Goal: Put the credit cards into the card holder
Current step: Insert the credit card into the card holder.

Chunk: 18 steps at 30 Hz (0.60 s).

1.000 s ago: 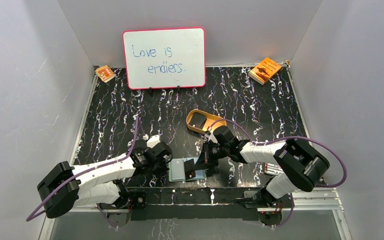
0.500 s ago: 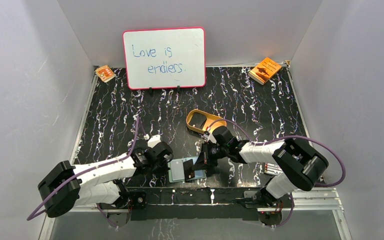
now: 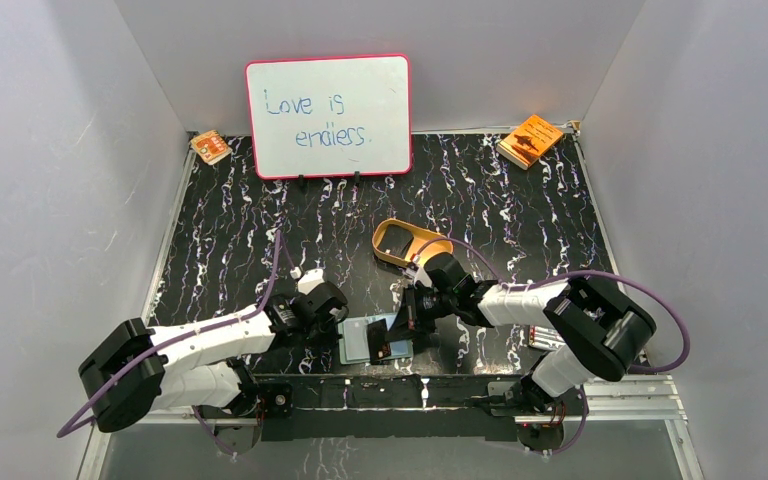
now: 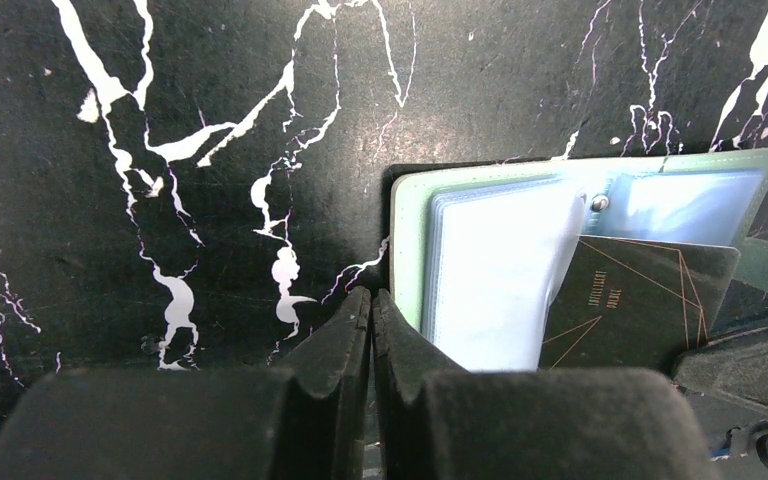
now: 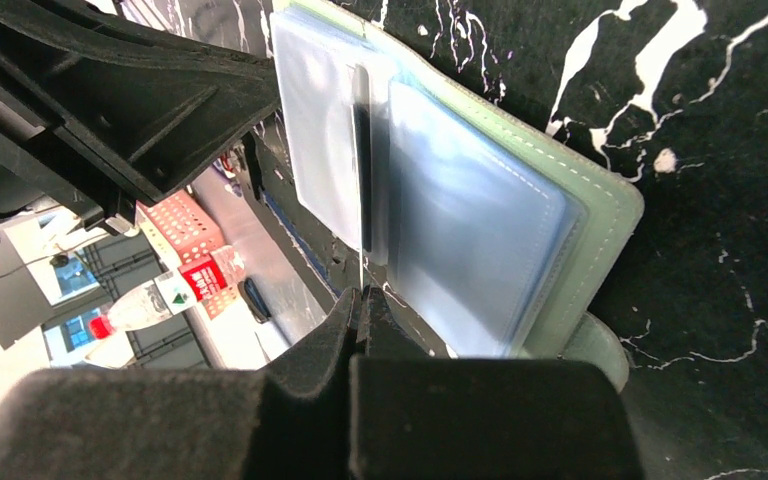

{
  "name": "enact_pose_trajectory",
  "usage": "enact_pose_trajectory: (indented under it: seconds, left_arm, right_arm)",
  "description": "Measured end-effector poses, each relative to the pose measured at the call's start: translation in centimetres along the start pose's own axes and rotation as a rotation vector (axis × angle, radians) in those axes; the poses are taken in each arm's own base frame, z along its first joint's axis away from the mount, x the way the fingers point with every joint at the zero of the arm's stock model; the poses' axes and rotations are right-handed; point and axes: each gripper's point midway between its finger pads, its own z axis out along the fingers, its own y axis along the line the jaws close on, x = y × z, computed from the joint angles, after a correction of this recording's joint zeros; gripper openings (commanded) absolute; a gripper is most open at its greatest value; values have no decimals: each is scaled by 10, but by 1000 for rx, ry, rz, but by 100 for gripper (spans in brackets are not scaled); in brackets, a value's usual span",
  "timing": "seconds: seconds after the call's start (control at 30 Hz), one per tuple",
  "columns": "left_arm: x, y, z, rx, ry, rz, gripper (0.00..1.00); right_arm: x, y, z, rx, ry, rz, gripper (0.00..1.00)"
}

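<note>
The card holder (image 3: 356, 340) lies open near the table's front edge, its pale blue sleeves up. It also shows in the left wrist view (image 4: 490, 260) and the right wrist view (image 5: 580, 210). My right gripper (image 3: 407, 325) is shut on a dark credit card (image 3: 384, 346). The card's far end rests among the sleeves. In the right wrist view the card (image 5: 362, 170) is edge-on, running from my right gripper's tips (image 5: 362, 297) into the sleeves. In the left wrist view the card (image 4: 630, 300) shows gold lines. My left gripper (image 4: 371, 300) is shut and empty at the holder's left edge, as the top view (image 3: 334, 326) also shows.
A tan-gold oval tray (image 3: 405, 242) lies just behind my right arm. A whiteboard (image 3: 328, 115) stands at the back. Orange booklets sit at the back left (image 3: 210, 147) and back right (image 3: 529, 140). A small striped item (image 3: 540, 338) lies by the right arm's base.
My right gripper and the card have stayed in place over the open holder. My left arm has barely moved.
</note>
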Motion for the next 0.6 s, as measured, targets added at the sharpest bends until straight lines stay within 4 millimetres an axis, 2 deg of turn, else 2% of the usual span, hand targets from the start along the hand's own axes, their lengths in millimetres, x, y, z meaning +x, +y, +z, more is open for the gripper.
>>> enact_pose_trajectory:
  seconds: [0.6]
  left_arm:
    - [0,-2,1,3,4,-1,3]
  right_arm:
    - [-7,-9,-2,83,3,-134,0]
